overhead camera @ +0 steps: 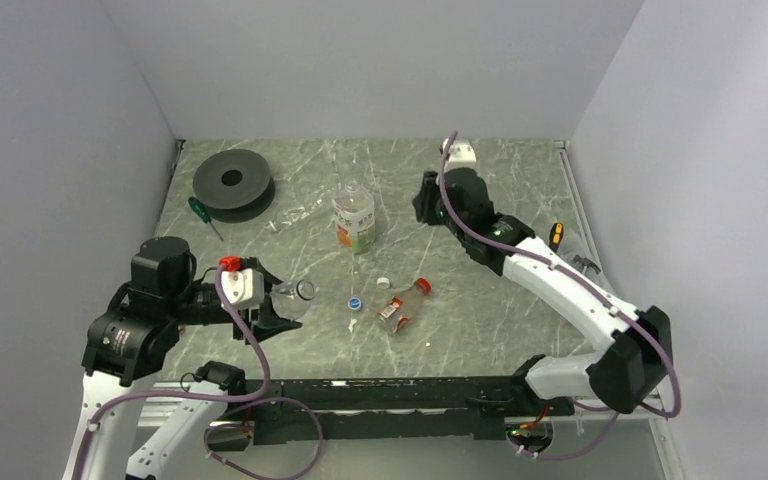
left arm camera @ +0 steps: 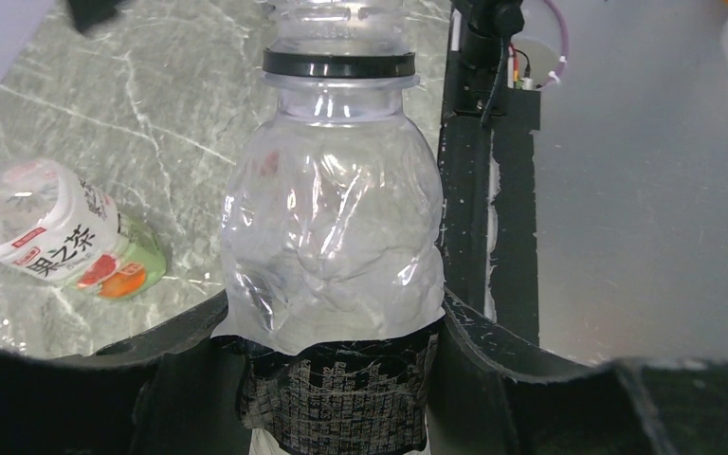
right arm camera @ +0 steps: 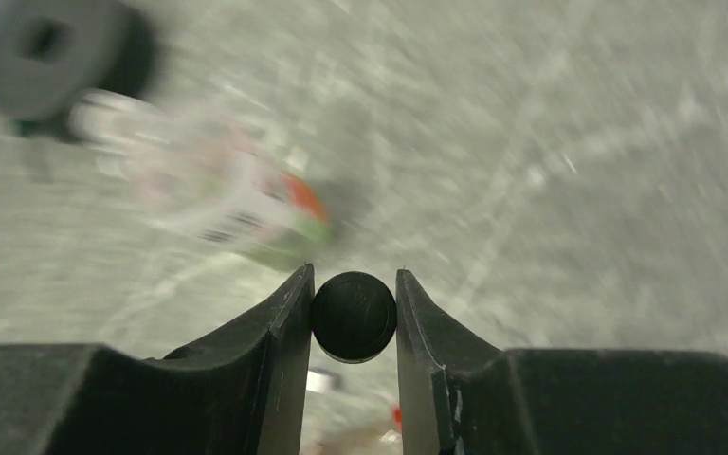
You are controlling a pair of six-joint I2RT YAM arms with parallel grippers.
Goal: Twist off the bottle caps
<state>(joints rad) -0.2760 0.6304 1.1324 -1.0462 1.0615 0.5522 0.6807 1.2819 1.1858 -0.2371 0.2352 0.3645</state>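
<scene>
- Left claw (overhead camera: 276, 300): closed around the body of the small clear bottle (left arm camera: 334, 237), which lies crosswise in the grip above the near left of the counter (overhead camera: 500, 200). The bottle's neck points right. A black ring (left arm camera: 338, 64) sits round the open neck.
- Right claw (right arm camera: 353, 280): narrowed onto the black cap (right arm camera: 354, 318), which is pinched edge-on between the two fingers. The claw hangs over the far middle of the counter, to the right of the large bottle; the wrist view is blurred.
- Large bottle (overhead camera: 354, 218): bears a green, white and orange label and stands at the far centre of the counter with its neck bare.
- Small red-labelled bottle (overhead camera: 400, 308): lies on its side near the centre with its red cap (overhead camera: 424, 285) on, pointing far and right.
- White cap (overhead camera: 384, 283) and blue cap (overhead camera: 356, 303): lie loose on the counter between the clear bottle and the red-labelled bottle.
- Black disc (overhead camera: 233, 182): rests at the far left, with a green-handled screwdriver (overhead camera: 203, 215) just near of it.
</scene>
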